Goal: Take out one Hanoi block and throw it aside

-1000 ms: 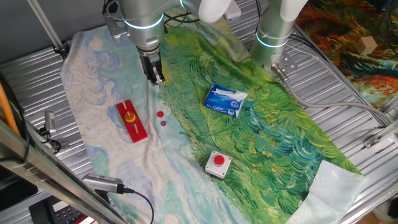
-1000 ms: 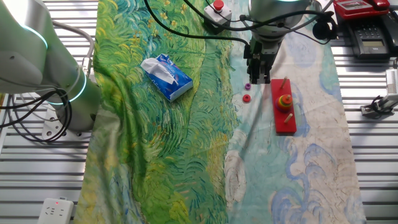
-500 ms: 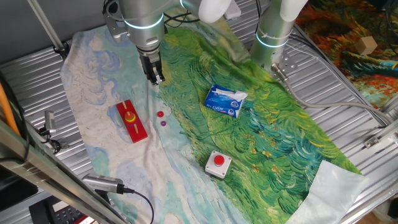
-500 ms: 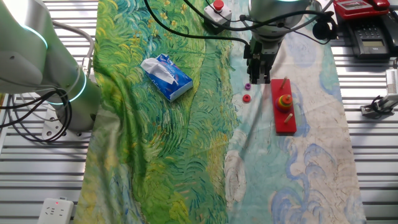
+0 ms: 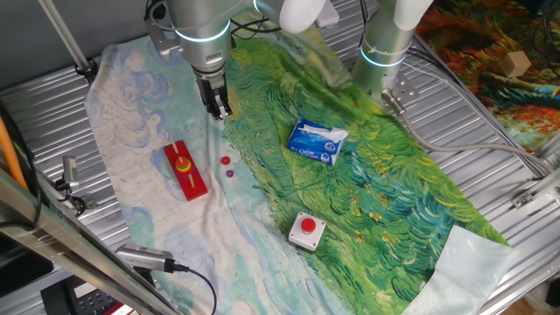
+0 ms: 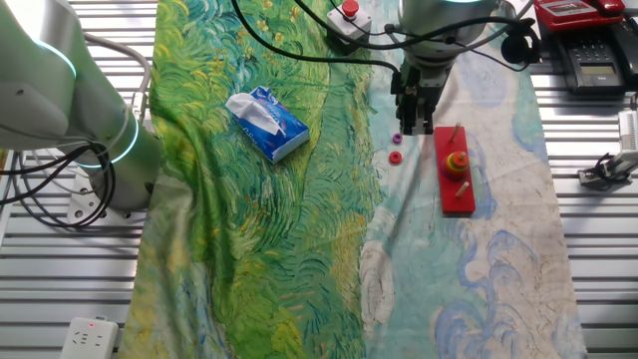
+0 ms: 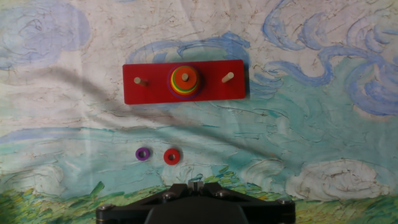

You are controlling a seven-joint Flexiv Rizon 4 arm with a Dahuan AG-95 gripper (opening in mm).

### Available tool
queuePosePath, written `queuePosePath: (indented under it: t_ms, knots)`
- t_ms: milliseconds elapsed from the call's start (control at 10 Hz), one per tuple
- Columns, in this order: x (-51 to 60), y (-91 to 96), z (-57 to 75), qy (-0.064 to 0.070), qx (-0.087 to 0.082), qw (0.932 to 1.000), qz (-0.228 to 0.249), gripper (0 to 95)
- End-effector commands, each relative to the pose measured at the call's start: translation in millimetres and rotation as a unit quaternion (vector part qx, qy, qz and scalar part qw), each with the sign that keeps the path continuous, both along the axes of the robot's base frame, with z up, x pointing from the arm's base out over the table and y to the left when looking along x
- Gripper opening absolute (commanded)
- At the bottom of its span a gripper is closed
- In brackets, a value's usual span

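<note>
The Hanoi block, a tiny orange-red disc (image 5: 226,161), lies flat on the painted cloth beside a tiny purple disc (image 5: 231,173), just right of the red base (image 5: 196,185). Both discs show in the other fixed view, the block (image 6: 396,157) and the purple disc (image 6: 397,138), and in the hand view, the block (image 7: 171,156) and the purple disc (image 7: 143,153). The base (image 7: 149,93) carries a stack of discs on its middle peg, orange on top of yellow. My gripper (image 5: 219,109) hangs above the cloth beyond the discs, its jaws together with nothing between them (image 7: 197,184).
A blue-and-white tissue packet (image 5: 317,142) lies on the green part of the cloth. A box with a red button (image 5: 307,229) sits nearer the front. A second arm's base (image 5: 385,44) stands at the back. Ribbed metal table (image 5: 490,192) surrounds the cloth.
</note>
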State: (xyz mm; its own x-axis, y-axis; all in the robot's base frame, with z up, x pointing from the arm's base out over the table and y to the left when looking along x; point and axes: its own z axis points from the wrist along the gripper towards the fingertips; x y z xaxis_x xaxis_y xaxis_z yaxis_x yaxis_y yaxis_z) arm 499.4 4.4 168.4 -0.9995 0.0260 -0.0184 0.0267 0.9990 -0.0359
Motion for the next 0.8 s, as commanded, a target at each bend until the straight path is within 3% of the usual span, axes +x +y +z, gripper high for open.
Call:
queuePosePath:
  t_ms: [100, 800]
  knots:
    - [-0.4, 0.2, 0.1, 0.0, 0.0, 1.0, 0.002, 0.0]
    - [-0.7, 0.3, 0.0, 0.0, 0.0, 1.0, 0.005, 0.0]
